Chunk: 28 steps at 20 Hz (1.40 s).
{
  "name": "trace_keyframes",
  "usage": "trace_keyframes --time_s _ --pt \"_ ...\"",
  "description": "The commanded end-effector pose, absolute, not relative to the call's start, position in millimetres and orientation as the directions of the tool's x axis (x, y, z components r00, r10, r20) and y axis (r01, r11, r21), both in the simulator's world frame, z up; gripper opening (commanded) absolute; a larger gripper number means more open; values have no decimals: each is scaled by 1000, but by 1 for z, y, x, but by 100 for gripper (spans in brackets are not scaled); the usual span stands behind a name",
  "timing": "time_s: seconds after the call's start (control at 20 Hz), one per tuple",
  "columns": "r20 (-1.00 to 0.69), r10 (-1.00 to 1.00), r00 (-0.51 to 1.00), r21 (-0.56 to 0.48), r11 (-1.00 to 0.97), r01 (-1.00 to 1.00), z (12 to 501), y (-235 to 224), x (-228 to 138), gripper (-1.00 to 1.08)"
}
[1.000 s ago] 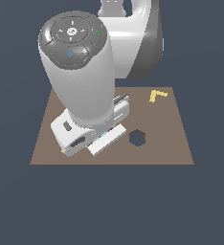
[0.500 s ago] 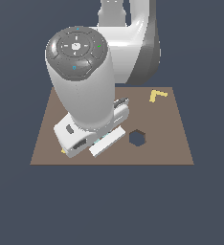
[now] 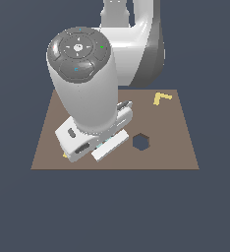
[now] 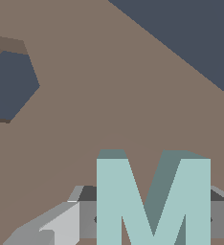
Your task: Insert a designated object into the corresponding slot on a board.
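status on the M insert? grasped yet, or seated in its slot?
Done: the gripper is down at the teal M, a finger on either side. In hand: closing on it; whether the grip is firm is unclear. Left: lift, carry and seat it. Only the hexagonal hole shows in the board; no M slot visible.

Yellow L-shaped piece: lay flat near the far corner, toward the exterior view's right | Dark hexagonal hole: lay nearer the front edge, well apart from the L-piece.
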State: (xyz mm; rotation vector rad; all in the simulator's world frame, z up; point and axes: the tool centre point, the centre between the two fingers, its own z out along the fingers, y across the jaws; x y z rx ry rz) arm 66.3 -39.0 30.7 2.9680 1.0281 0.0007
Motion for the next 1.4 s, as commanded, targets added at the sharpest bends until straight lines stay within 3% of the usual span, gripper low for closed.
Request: trace_keyframes --time_s 0.0,0.7,1.35 --pt "0 626 780 1 -780 626 31 -38 66 -100" --pt "0 806 591 1 -591 806 33 -24 51 -100" --pt "0 993 119 1 -119 993 37 -10 13 -100"
